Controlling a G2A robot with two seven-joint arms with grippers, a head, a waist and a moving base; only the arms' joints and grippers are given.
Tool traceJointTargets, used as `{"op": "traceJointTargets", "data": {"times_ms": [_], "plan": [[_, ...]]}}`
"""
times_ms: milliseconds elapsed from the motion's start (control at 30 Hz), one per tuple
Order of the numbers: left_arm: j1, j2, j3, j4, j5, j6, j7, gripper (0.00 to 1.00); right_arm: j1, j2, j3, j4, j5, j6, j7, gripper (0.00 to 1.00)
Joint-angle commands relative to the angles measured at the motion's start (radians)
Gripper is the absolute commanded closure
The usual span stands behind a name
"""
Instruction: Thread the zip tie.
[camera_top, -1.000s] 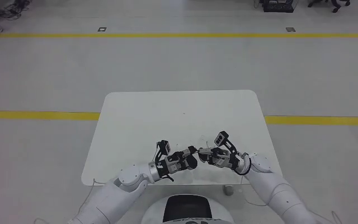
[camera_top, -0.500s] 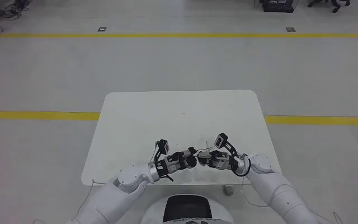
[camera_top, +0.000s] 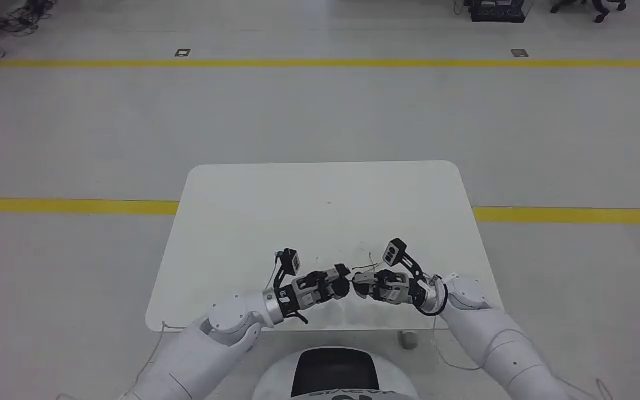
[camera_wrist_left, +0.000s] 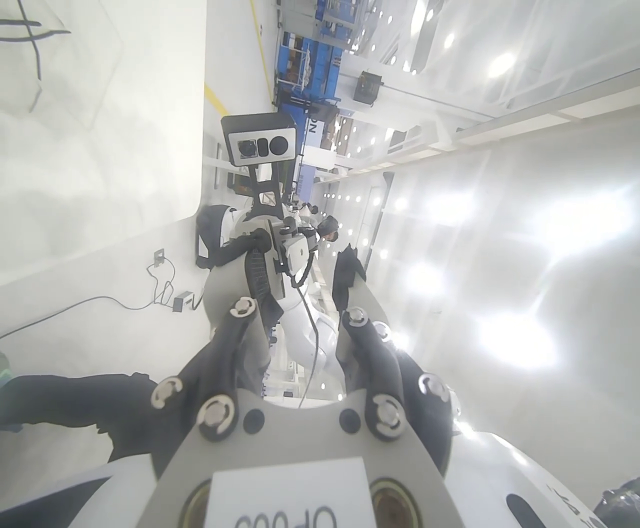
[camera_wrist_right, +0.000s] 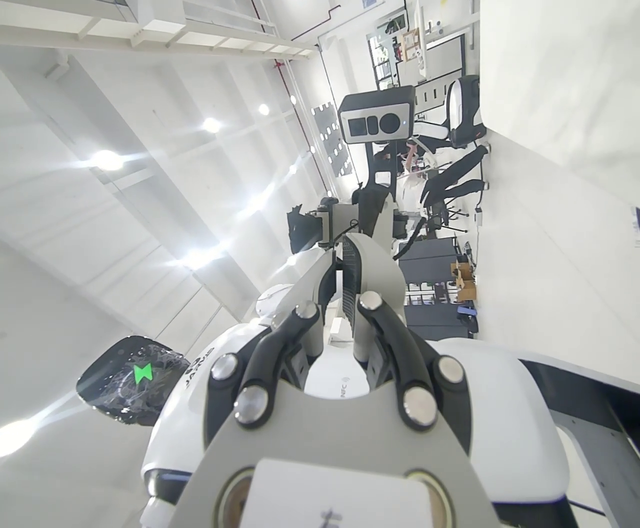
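Both arms bend inward, left tool (camera_top: 342, 285) spread, right tool (camera_top: 363, 287) pinched, tips nearly meeting.

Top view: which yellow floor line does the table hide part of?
The nearer line: the table cuts across it. The far line shows unbroken.

Shot from above the robot's arms, the top view looks down and ahead across the white table (camera_top: 320, 200) from some height, with both arms at 6 o'clock. The left wrist camera (camera_top: 290, 260) sits close behind the left gripper (camera_wrist_left: 302, 272), rolled on its side, and faces across at the right wrist camera (camera_wrist_left: 257, 145). That one, close behind the right gripper (camera_wrist_right: 340, 280) and also rolled, faces straight back at it. All three views share the patch by the table's 6 o'clock edge where the two wrists meet
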Motion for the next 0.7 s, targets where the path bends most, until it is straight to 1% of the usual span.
{"op": "traceJointTargets", "data": {"times_ms": [0, 300, 367, 467, 667], "plan": [[-0.001, 0.0, 0.001, 0.001, 0.003, 0.0, -0.001, 0.75, -0.006, 0.0, 0.0, -0.017, -0.012, 0.003, -0.029, 1.0], [-0.003, 0.0, 0.005, 0.006, 0.007, -0.004, 0.003, 0.82, -0.021, 0.012, 0.024, -0.049, -0.061, 0.014, -0.049, 1.0], [-0.005, -0.001, 0.009, 0.008, 0.009, -0.003, 0.003, 0.82, -0.025, 0.014, 0.03, -0.054, -0.063, 0.012, -0.05, 1.0], [-0.008, -0.002, 0.013, 0.01, 0.008, -0.001, 0.005, 0.82, -0.032, 0.016, 0.036, -0.061, -0.061, 0.011, -0.044, 1.0], [-0.011, -0.002, 0.017, 0.013, 0.014, 0.0, 0.009, 0.85, -0.034, 0.02, 0.04, -0.068, -0.074, 0.014, -0.019, 1.0]]}}
